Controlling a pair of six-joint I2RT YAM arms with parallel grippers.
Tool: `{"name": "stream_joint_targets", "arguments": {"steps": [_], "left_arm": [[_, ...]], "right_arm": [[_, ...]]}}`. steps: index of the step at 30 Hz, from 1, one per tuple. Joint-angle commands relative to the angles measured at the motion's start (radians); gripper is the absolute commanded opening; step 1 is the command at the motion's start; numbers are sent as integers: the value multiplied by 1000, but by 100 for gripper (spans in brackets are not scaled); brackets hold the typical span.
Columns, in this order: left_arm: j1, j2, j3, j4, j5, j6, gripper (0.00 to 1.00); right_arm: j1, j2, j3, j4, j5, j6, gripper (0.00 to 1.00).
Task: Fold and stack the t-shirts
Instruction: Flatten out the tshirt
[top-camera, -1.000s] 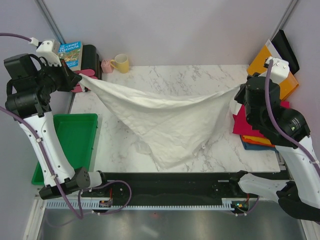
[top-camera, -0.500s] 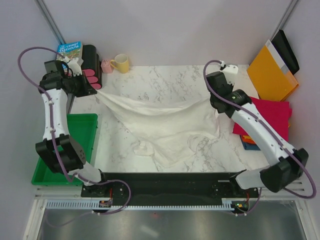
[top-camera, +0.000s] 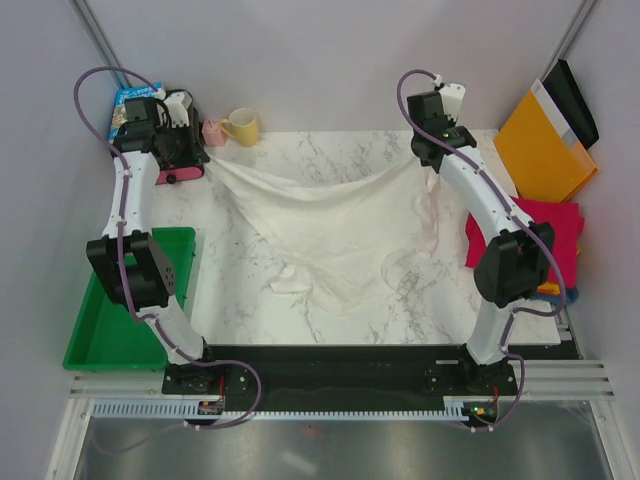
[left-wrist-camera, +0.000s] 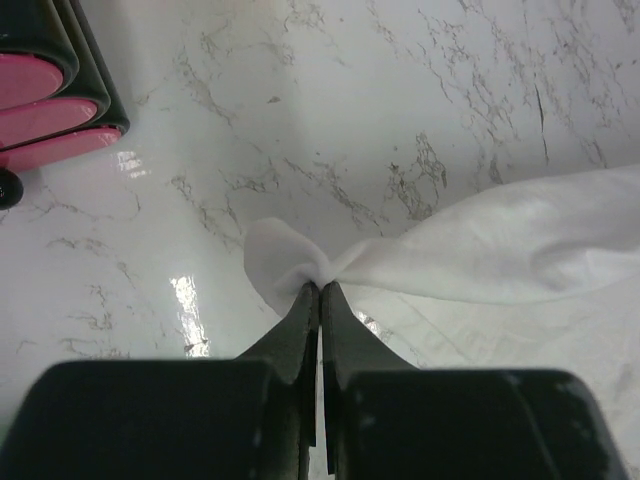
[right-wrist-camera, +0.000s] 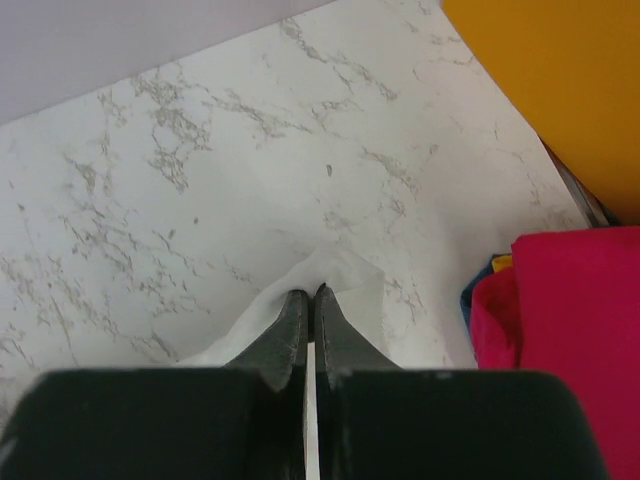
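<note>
A large wrinkled white t-shirt (top-camera: 335, 235) is spread over the marble table, its far edge stretched between both arms. My left gripper (left-wrist-camera: 320, 288) is shut on the shirt's far left corner (left-wrist-camera: 290, 262), near the back left of the table (top-camera: 205, 160). My right gripper (right-wrist-camera: 309, 294) is shut on the far right corner (right-wrist-camera: 345, 275), at the back right (top-camera: 428, 165). At the right edge lies a pile of folded t-shirts: crimson red (top-camera: 535, 235) on top, with orange and dark blue (top-camera: 545, 292) peeking out beneath, also seen in the right wrist view (right-wrist-camera: 580, 330).
A stiff orange-yellow envelope (top-camera: 545, 140) leans at the back right. A yellow mug (top-camera: 242, 126), a small pink cup (top-camera: 213, 132), a black-and-pink case (top-camera: 178, 150) and a book (top-camera: 135, 100) stand at the back left. A green tray (top-camera: 130, 290) sits left of the table.
Both arms have swung away from the camera to the table's back, carrying the shirt's corners with them. The shirt has been lowered and drawn backward, now lying flatter on the marble.
</note>
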Motion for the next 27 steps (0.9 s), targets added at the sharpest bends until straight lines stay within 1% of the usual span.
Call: {"name": "stream_joint_targets", "arguments": {"steps": [1,6,10,11,12,13,14,15,16,17,18,19,20,21,22,23,25,26,27], "left_arm": [[-18,-9,35,44,-80,-12,2],[-18,-6,-6,44,-129,16,2],[-18,11,-42,44,-146,17,2],[-18,14,-43,44,-146,16,2],[-21,20,-46,44,-152,13,2],[-21,24,-46,44,-154,11,2],[-21,26,-46,42,-157,7,2],[-23,30,-48,44,-160,7,2],[-24,28,-48,44,-160,7,12],[-27,24,-48,42,-162,10,24],[-32,21,-51,47,-186,7,35],[-36,12,-49,53,-194,5,48],[-36,6,-51,56,-198,4,65],[-36,-5,-51,62,-209,1,72],[-35,-12,-51,77,-214,1,84],[-35,-29,-49,81,-218,-3,99],[-35,-46,-48,85,-224,-4,100],[-36,-69,-49,85,-224,-4,99],[-33,-80,-57,85,-221,-3,99]], "right_arm": [[-45,100,138,31,-33,9,0],[-62,271,258,17,-25,18,0],[-62,338,341,23,-45,38,0],[-62,345,351,31,-51,33,2],[-62,358,364,42,-60,26,9],[-62,364,390,43,-65,24,18],[-62,367,399,45,-71,23,41],[-60,364,408,46,-79,23,55],[-59,356,407,45,-79,23,72],[-48,347,401,46,-79,20,95],[-42,321,384,48,-77,6,98],[-33,304,373,48,-71,0,98],[-10,283,355,60,-48,-9,98],[2,234,309,69,-44,-22,98],[16,206,281,78,-47,-28,98],[48,150,255,86,-54,-32,98],[90,94,162,85,-79,-29,98],[139,35,120,91,-99,-20,98],[166,5,27,88,-132,-4,98]]}}
